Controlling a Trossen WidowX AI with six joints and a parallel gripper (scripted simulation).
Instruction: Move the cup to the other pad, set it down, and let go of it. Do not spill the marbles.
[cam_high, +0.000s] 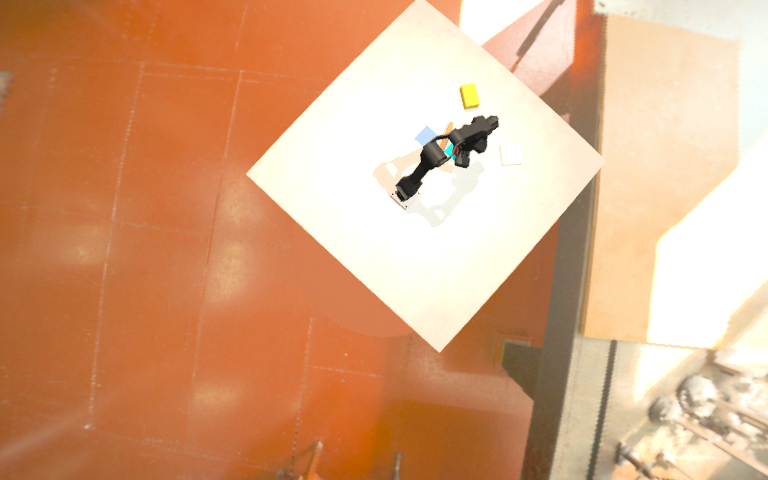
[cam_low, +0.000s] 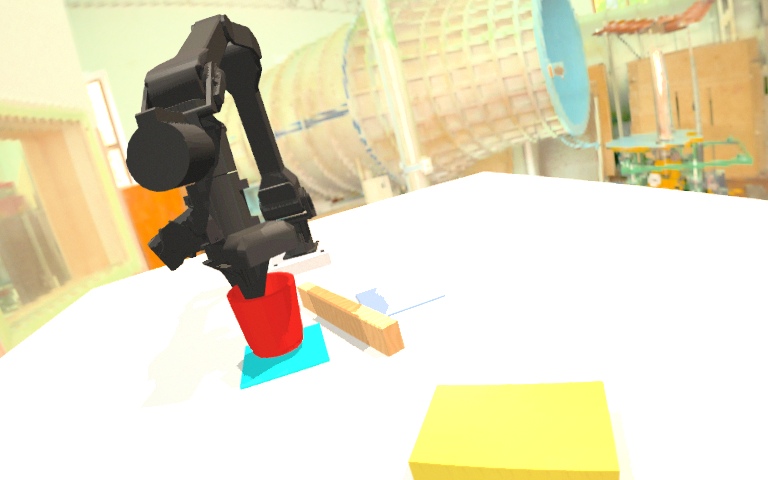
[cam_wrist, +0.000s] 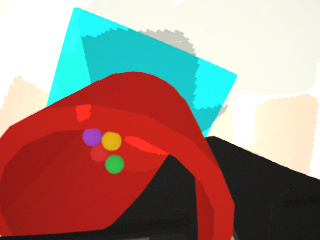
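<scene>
The red cup (cam_low: 274, 328) (cam_wrist: 135, 90) is low over the cyan pad (cam_low: 317, 349) (cam_wrist: 67, 65) and roughly upright, leaning slightly in the exterior view. I cannot tell whether its base touches the pad. My gripper (cam_low: 254, 291) is shut on the cup's wall at the rim, with one finger inside. Several marbles lie together inside the cup, among them a purple marble (cam_wrist: 92, 137), a yellow marble (cam_wrist: 111, 141) and a green marble (cam_wrist: 114, 164). The blue pad (cam_high: 425, 135) (cam_low: 372, 300) bears no cup. The arm mostly hides the cup in the top view.
A long wooden block (cam_low: 353, 320) (cam_high: 447, 134) lies between the two pads, close beside the cyan one. A yellow block (cam_high: 469, 96) (cam_low: 512, 427) lies farther off, nearer the exterior view. A pale square (cam_high: 510, 154) lies on the table.
</scene>
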